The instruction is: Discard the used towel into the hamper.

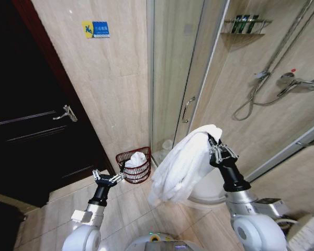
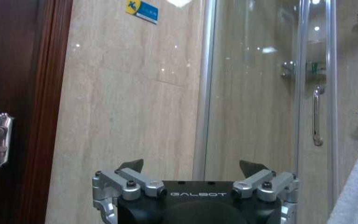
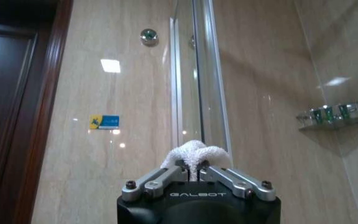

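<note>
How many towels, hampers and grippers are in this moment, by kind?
Towels: 2, one held up by the right gripper as a white towel, one white towel already in the hamper.
Hampers: 1, the hamper on the floor.
Grippers: 2, with the left gripper open beside the hamper.
Total: 5

The head view looks down from above; both wrist views face, close up, the shared tiled wall (image 1: pixel 115 78).
</note>
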